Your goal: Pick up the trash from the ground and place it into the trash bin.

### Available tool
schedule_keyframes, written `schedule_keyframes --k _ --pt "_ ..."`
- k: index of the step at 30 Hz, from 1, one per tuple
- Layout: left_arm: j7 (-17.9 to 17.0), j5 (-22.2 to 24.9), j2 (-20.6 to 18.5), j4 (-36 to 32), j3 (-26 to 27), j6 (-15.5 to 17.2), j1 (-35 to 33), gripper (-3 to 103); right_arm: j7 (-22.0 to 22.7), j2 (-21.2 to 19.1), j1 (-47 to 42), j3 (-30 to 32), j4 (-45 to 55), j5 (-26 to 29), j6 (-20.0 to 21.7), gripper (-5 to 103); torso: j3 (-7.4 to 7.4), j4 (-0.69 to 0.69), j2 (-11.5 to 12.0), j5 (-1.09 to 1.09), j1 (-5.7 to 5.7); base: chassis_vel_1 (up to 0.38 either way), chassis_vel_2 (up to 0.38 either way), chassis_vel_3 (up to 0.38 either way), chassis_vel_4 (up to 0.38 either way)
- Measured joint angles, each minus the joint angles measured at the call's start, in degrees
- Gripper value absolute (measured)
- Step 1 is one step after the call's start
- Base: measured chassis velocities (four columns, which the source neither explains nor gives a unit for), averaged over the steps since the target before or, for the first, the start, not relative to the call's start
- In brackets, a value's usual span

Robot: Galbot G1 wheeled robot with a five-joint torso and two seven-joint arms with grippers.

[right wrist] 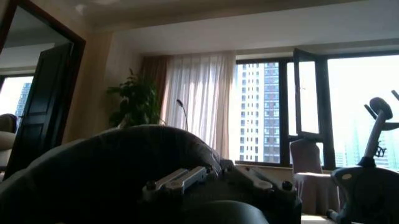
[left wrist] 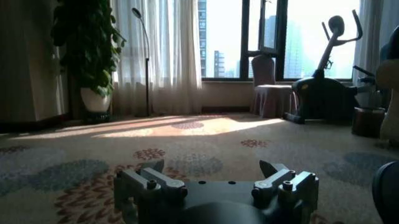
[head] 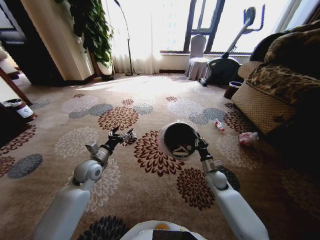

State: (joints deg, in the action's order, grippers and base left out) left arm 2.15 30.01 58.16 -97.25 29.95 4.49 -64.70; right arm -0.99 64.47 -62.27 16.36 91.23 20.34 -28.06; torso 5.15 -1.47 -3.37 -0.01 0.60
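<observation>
**Bin gripped at its rim, litter by the sofa**

The right gripper point(head: 198, 143) is pinched on the rim of the trash bin point(head: 178, 137), which is tilted so its dark mouth faces the head camera; whether it rests on the carpet point(head: 150, 100) or is lifted clear cannot be told. In the right wrist view the bin's dark wall point(right wrist: 112, 172) rises just behind the fingers.

The left gripper point(head: 122, 135) hovers low over the carpet beside the bin, its fingers spread with nothing between them.

A small clear bottle with a red cap point(head: 218, 124) lies on the carpet to the right of the bin, and a pink bag point(head: 248, 138) lies farther right, close to the base of the sofa point(head: 265, 100).

Open carpet stretches ahead to the curtained window point(head: 150, 30), where an exercise bike point(head: 225, 62) and a covered chair point(head: 197, 60) stand.
</observation>
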Motion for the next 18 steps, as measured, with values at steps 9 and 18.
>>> schedule_keyframes --k 9,18 --pt "-0.04 -0.35 2.14 19.19 -2.53 -2.56 7.18 100 -0.06 0.41 0.94 -2.44 -1.2 -1.89 -0.97 0 0.0 -0.04 0.0 -0.03 0.0 0.154 0.149 -0.169 -0.188" --pt "0.06 0.78 3.58 27.71 -4.67 -1.3 10.61 100 -0.09 0.14 0.69 -2.47 -1.25 -3.02 -2.64 0 0.0 -0.03 0.0 0.01 0.01 0.109 0.101 -0.086 -0.077"
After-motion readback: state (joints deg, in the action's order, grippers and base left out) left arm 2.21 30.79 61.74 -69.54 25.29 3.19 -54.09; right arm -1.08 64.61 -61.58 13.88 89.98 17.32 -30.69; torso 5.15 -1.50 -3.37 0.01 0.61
